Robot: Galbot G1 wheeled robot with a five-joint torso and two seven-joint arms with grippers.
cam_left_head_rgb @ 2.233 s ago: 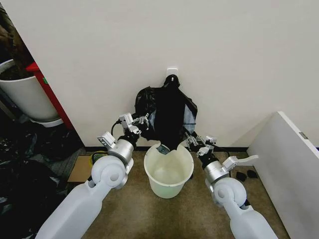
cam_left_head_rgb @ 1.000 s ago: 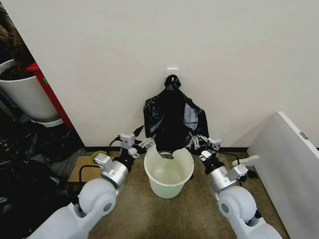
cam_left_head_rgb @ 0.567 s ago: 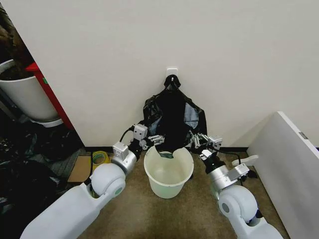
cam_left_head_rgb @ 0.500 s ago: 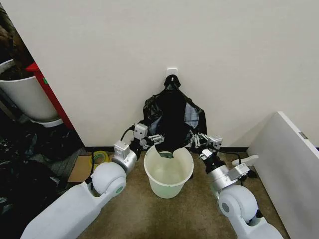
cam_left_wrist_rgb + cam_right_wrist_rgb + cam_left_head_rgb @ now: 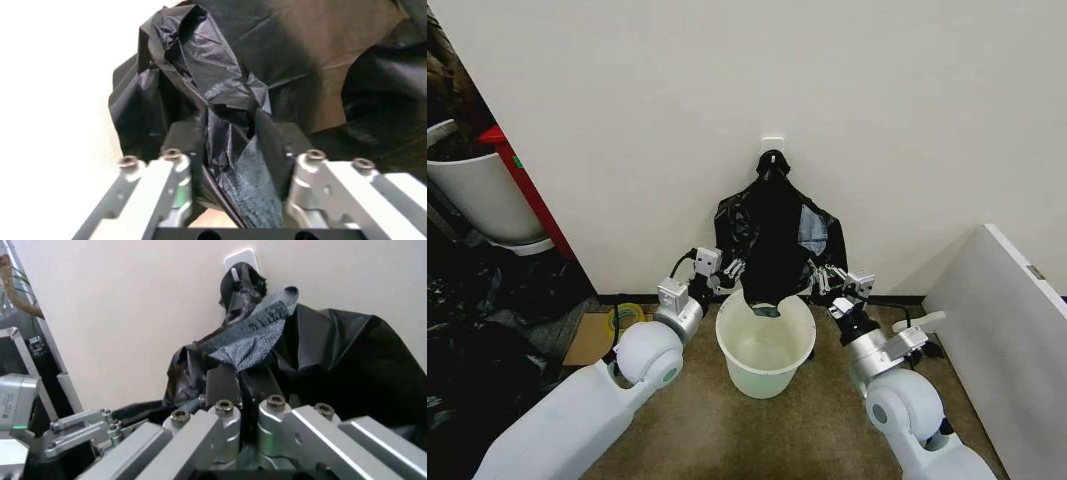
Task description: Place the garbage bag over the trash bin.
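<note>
2 grippers, left gripper (image 5: 731,270) shifted inward since 1.0 s ago, right gripper (image 5: 821,279), jaws pinching the glossy, crinkled garbage bag (image 5: 774,238) above the smooth, round trash bin (image 5: 765,345).

Indoor back corner, likely office or lab storage. Plain cream wall (image 5: 727,90), dark skirting, brown carpet floor (image 5: 757,430). White partition panel (image 5: 1007,330) to the right. Left side cluttered: large white tub (image 5: 477,195), red stand (image 5: 522,185), cardboard (image 5: 592,340), tape roll (image 5: 627,315).
</note>
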